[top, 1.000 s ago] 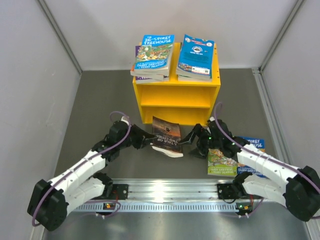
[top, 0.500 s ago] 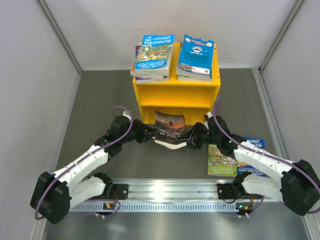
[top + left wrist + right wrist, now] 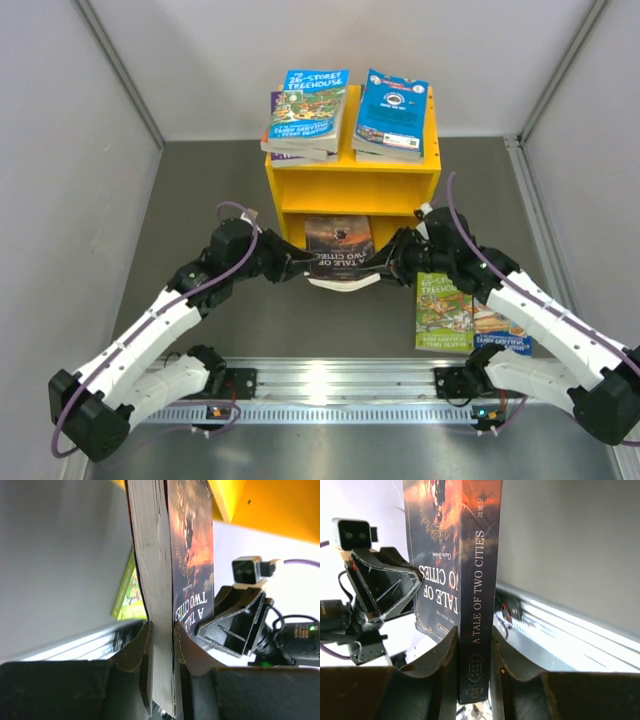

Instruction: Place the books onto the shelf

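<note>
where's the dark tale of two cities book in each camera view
top external: dark book at centre, in front of the yellow shelf's lower opening, gripped between left hand and right hand.
left wrist: its page edge runs up the middle, cover facing right.
right wrist: its spine runs up the middle.
shared landmark: the silver rail, lower left in the left wrist view, right in the right wrist view.

place: robot lab cell | signs: bare grey panel walls (image 3: 60, 150), aluminium mounting rail (image 3: 330, 385)
</note>
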